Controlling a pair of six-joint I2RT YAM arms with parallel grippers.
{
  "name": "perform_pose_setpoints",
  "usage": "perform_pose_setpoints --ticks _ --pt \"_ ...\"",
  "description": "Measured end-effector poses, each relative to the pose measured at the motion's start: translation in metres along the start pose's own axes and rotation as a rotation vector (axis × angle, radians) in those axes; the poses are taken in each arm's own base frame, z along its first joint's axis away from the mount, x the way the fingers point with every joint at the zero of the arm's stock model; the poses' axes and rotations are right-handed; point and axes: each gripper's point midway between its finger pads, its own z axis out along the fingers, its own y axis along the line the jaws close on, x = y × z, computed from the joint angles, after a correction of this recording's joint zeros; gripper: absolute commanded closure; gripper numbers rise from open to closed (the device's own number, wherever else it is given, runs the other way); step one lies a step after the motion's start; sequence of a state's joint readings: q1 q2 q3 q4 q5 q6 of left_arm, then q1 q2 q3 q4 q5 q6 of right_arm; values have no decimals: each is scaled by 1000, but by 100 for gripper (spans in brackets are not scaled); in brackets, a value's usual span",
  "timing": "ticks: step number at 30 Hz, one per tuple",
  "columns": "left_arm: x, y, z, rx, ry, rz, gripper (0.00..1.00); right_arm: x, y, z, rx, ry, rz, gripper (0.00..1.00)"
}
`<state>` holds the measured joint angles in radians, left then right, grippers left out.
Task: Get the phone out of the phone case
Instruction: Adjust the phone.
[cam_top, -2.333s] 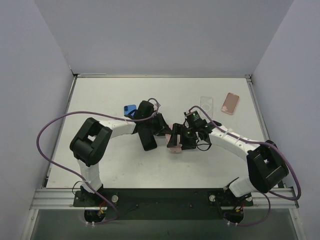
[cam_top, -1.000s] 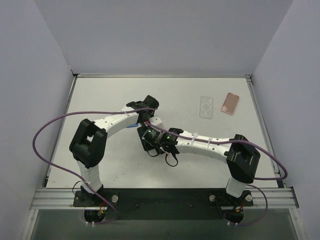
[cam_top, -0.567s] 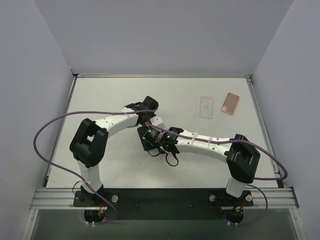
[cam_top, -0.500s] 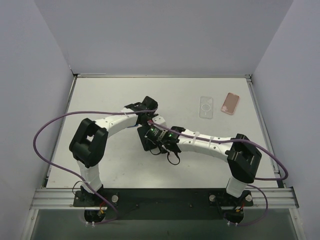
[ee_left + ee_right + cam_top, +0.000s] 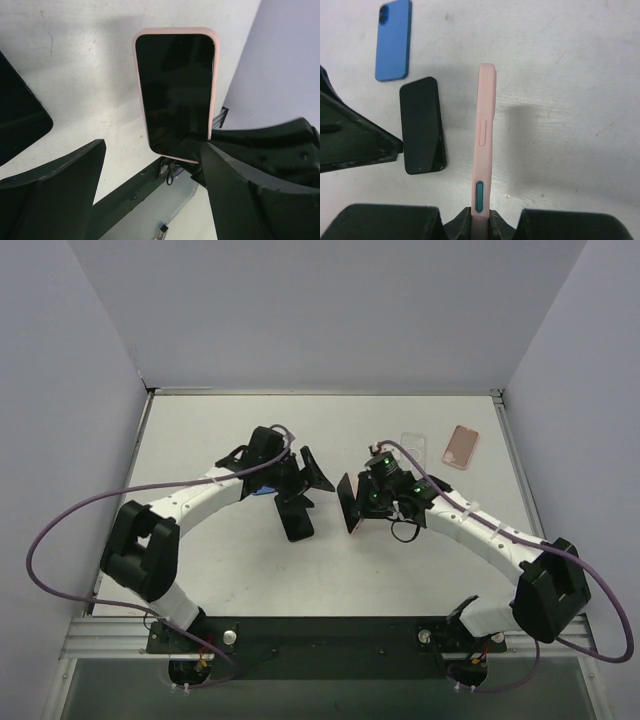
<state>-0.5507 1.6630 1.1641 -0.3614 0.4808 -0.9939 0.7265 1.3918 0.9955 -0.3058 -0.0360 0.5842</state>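
My right gripper (image 5: 481, 223) pinches the phone (image 5: 175, 90), in its pink case (image 5: 486, 125), edge-up off the table (image 5: 200, 570) — left gripper (image 5: 306, 485) gapes empty. I'd hook a case corner and peel slowly.

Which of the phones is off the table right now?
The pink-cased phone, clamped edge-up in the right gripper. The black phone and the blue phone lie flat on the table.

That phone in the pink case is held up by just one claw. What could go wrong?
The right gripper pinches the cased phone by one thin end only, while the left gripper is open, so it might slip and fall. A fall could strike the black phone lying nearby.
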Motion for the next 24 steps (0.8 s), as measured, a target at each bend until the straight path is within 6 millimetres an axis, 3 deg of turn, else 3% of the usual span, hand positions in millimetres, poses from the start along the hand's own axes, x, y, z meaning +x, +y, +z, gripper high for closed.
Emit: perform_pose_setpoints --ticks 7,10,16,24 --pt "-26 2 -29 205 -169 -24 15 -23 -5 -13 -195 -50 243 100" --pt "-23 5 -34 286 -185 -33 15 -29 3 -19 -292 -72 310 100" --pt "-24 -14 -37 538 -150 -80 18 -40 23 -29 -493 -99 428 100" --pt "-22 -31 -41 715 -88 -143 26 -47 45 -39 -688 -93 525 100"
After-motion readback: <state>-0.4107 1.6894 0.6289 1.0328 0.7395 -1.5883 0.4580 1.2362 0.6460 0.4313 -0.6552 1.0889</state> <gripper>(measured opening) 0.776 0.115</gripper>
